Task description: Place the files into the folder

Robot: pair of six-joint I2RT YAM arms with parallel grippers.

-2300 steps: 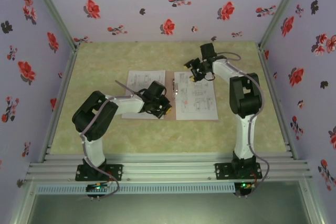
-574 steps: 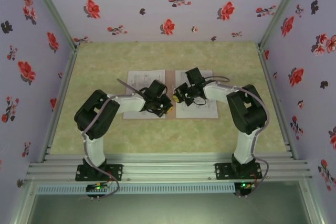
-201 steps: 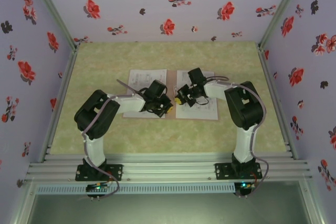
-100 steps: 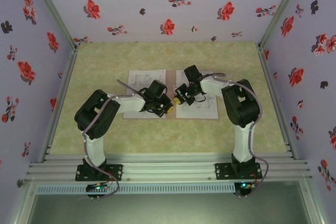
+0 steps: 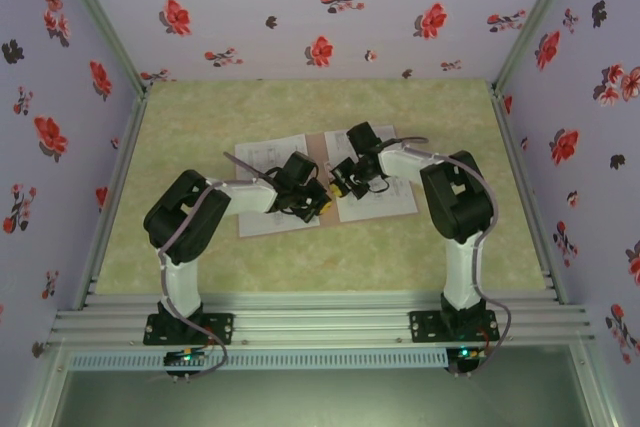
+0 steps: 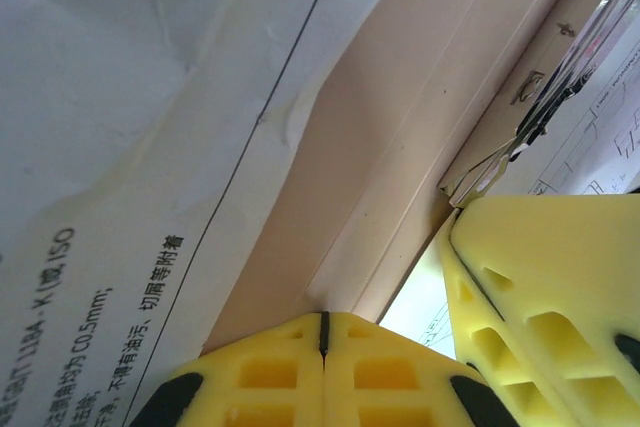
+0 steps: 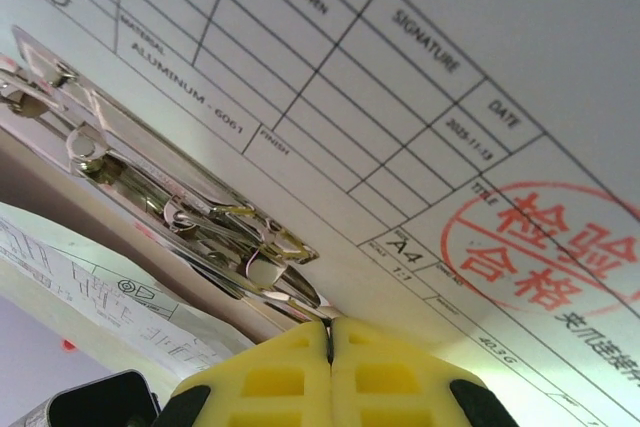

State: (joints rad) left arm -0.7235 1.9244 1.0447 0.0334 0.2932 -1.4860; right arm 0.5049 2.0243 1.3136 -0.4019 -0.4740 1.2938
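Two files (image 5: pixel 265 162) lie on the open folder (image 5: pixel 321 144) at the middle of the table (image 5: pixel 200 117), one sheet on each half, the left one skewed toward the near edge. The left gripper (image 5: pixel 320 205), jaws pressed together, points down at the bare card beside the spine. Just to its right, the right gripper (image 5: pixel 339 189), jaws likewise pressed together, sits at the end of the metal clip (image 7: pixel 200 207) along the right-hand sheet's edge.
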